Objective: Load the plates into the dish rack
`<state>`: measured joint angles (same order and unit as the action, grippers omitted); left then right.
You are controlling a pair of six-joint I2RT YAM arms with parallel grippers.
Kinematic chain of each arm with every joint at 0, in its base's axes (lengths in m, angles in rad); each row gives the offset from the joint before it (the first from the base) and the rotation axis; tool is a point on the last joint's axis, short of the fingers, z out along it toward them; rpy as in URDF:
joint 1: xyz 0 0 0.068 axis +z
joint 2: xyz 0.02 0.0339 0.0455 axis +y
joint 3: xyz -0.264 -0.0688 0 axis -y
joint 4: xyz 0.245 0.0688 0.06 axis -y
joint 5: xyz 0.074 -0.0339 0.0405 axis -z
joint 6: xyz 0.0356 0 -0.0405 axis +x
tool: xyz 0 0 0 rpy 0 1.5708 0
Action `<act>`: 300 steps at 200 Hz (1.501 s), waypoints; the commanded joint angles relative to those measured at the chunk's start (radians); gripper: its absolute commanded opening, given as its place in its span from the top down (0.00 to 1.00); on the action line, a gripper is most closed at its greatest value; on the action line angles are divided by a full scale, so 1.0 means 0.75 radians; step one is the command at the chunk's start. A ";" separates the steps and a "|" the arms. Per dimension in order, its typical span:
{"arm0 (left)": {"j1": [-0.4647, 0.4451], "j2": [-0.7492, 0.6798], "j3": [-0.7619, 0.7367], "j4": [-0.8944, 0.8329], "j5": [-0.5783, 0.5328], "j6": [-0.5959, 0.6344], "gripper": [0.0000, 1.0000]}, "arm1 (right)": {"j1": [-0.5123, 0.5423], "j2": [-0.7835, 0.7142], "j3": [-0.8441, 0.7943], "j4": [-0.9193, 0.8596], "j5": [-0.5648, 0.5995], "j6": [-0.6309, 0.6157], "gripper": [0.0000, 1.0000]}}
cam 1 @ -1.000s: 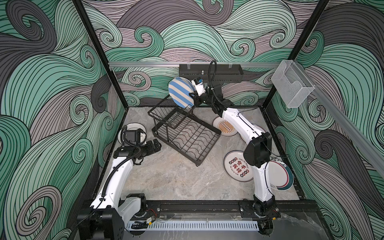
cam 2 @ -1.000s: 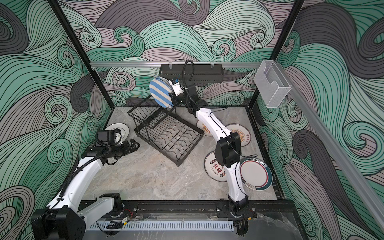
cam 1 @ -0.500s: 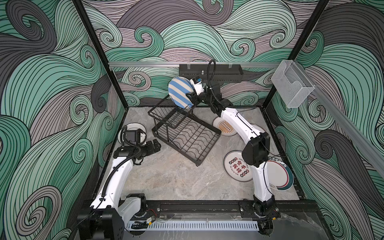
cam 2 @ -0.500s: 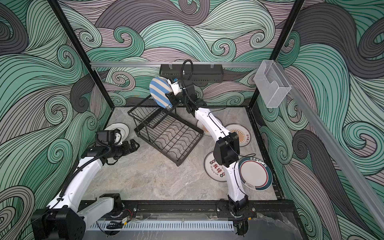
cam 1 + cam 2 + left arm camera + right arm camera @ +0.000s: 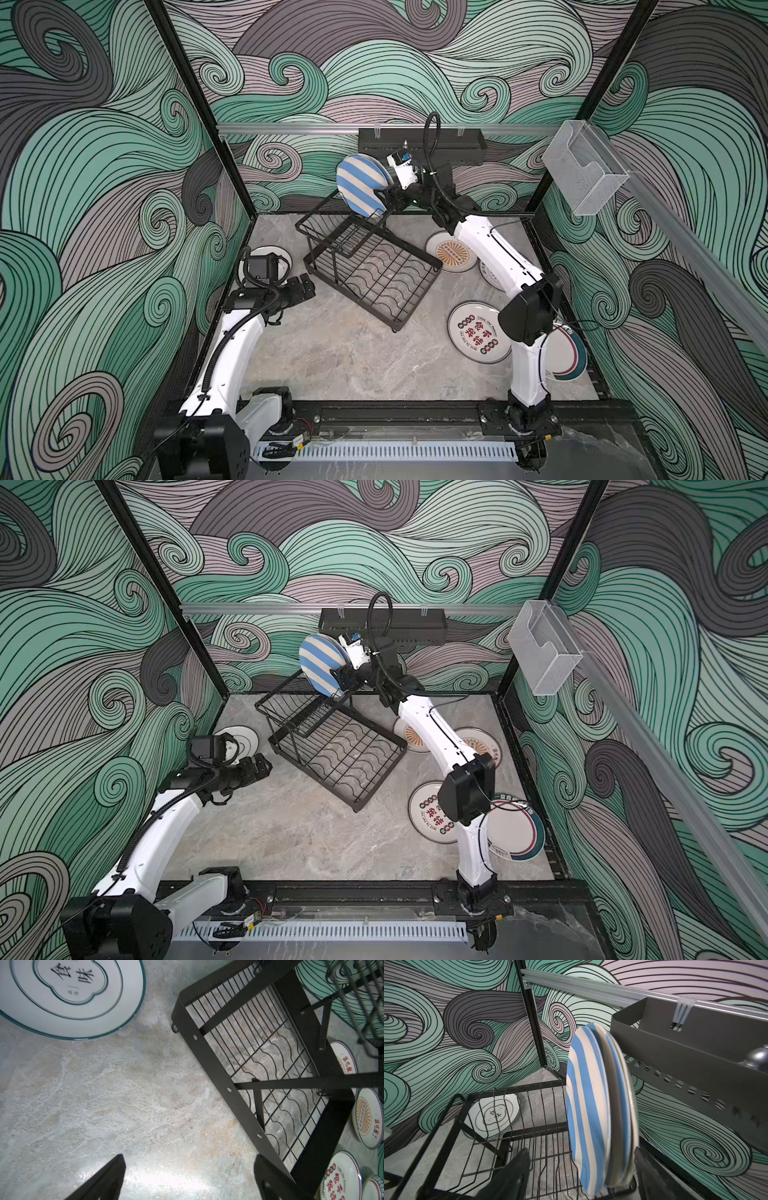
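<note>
near: teal-rimmed plate (image 5: 570, 355) flat on the table (image 5: 332, 357) by the right arm's base, red-lettered plate (image 5: 478, 332) just beside it. left gripper (image 5: 189, 1159) hovers low, fingers spread, nothing between them, near the dish rack (image 5: 212, 1064). lettered white plate (image 5: 68, 991) lies flat close by.

mid: rack's wavy base holds nothing. sunburst plate (image 5: 451, 251) flat just past it.

far: two striped plates (image 5: 583, 1105) stand on edge in the raised tier, blue and cream bands, glossy. right gripper (image 5: 581, 1150) straddles their lower rim, fingers spread; can't tell if one finger touches.

judgement: plates stiff, smooth, likely slippery, chip-prone, with some weight. pinch at the rim, across the thickness. flat ones likely need an edge tipped up first.
</note>
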<state>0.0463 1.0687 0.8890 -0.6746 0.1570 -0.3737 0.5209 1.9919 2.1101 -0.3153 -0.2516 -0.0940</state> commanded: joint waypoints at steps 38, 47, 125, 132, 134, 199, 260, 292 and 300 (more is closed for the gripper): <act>0.037 0.112 0.225 -0.065 -0.206 0.055 0.02 | -0.035 -0.426 -0.392 -0.216 -0.001 0.038 0.11; 0.046 0.126 0.241 -0.059 -0.243 0.070 0.01 | -0.034 -0.503 -0.493 -0.206 -0.020 0.041 0.11; 0.106 0.277 0.205 0.221 -0.478 -0.170 0.01 | -0.026 -1.202 -1.465 0.039 -0.178 0.443 0.09; 0.106 0.295 0.198 0.274 -0.478 -0.184 0.01 | -0.017 -1.224 -1.502 0.017 -0.203 0.481 0.10; 0.106 0.302 0.197 0.287 -0.480 -0.189 0.01 | -0.013 -1.230 -1.513 0.013 -0.208 0.488 0.10; 0.134 0.648 0.447 0.246 -0.414 -0.268 0.01 | 0.101 -1.512 -1.877 0.163 -0.285 0.658 0.07; 0.253 0.856 0.436 0.347 -0.324 -0.274 0.01 | 0.126 -1.670 -2.057 0.153 -0.310 0.742 0.06; 0.306 1.007 0.532 0.320 -0.162 -0.265 0.02 | 0.125 -1.697 -2.113 0.158 -0.314 0.748 0.07; 0.315 1.028 0.537 0.339 -0.149 -0.271 0.01 | 0.125 -1.693 -2.116 0.159 -0.321 0.748 0.07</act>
<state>0.2615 1.7954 1.2343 -0.4259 -0.0422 -0.5617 0.6094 0.7277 0.5350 -0.2211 -0.4759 0.4534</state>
